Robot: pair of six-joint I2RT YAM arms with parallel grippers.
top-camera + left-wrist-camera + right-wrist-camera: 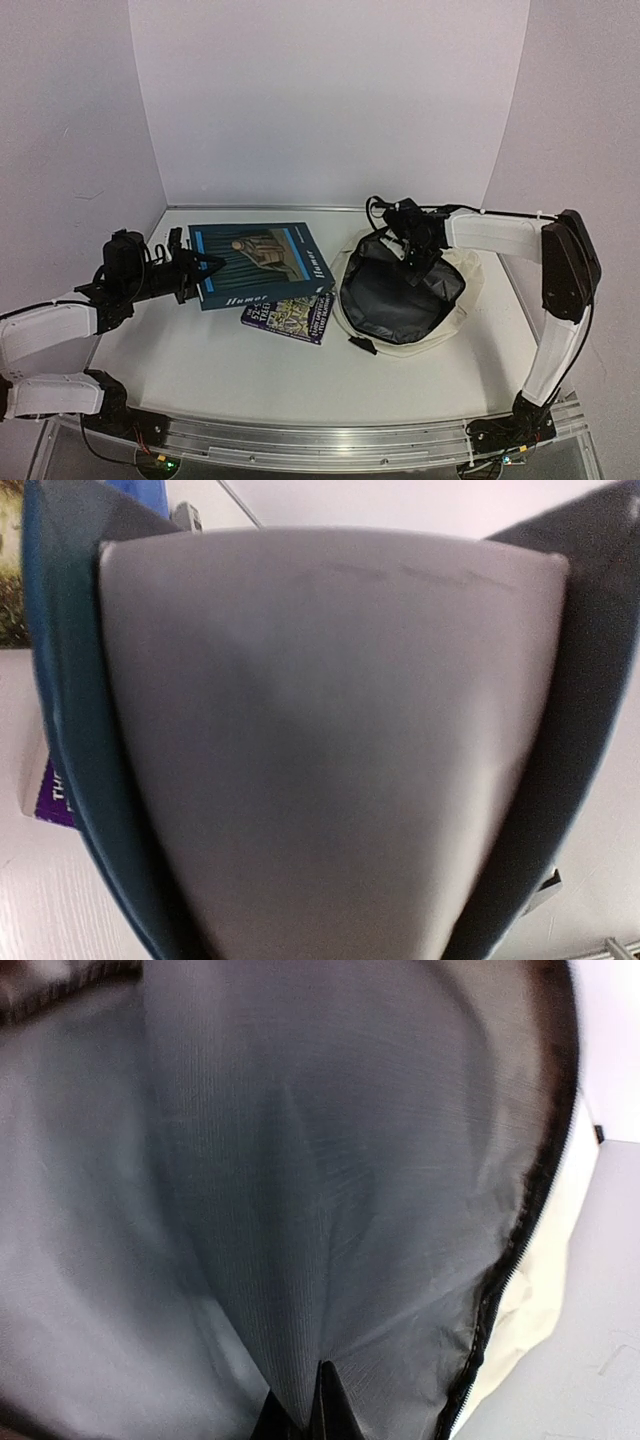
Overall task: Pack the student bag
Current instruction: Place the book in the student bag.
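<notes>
- White walls close in a pale table, which carries everything for the packing job.
- The student bag lies on the table's right half. Its mouth gapes upward and the dark grey lining is exposed, so books can go straight in.
- A large blue book is held up left of centre, close to the bag. It looks like the first item due to go in.
- A smaller purple book lies partly tucked under the blue one's near corner, waiting its turn.
- The right gripper sits at the bag's far rim. Its wrist view shows the jaws pinched together on a fold of lining, probably to hold the mouth open.
- The left gripper meets the blue book's left edge, jaws narrow around that edge. The book fills its wrist view, which suggests a grip that has already lifted it.
</notes>
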